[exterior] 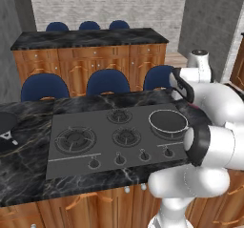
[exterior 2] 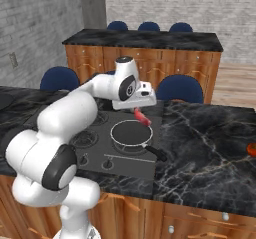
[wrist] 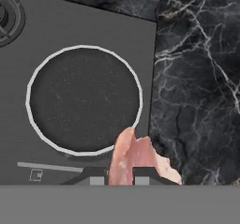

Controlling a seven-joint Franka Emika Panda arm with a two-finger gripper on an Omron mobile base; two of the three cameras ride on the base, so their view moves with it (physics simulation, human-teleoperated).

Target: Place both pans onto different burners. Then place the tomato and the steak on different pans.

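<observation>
The gripper (wrist: 119,180) is clamped on the steak (wrist: 133,160), which hangs from it in the air. Just below and slightly to one side sits the deeper dark-grey pan (exterior 2: 131,134) with its pale rim, on a burner at the right end of the cooktop (exterior: 81,162). The black skillet (exterior: 5,123) lies far off to the gripper's left on the table (exterior 2: 205,138). The tomato (exterior 2: 251,149) rests well to the right.
</observation>
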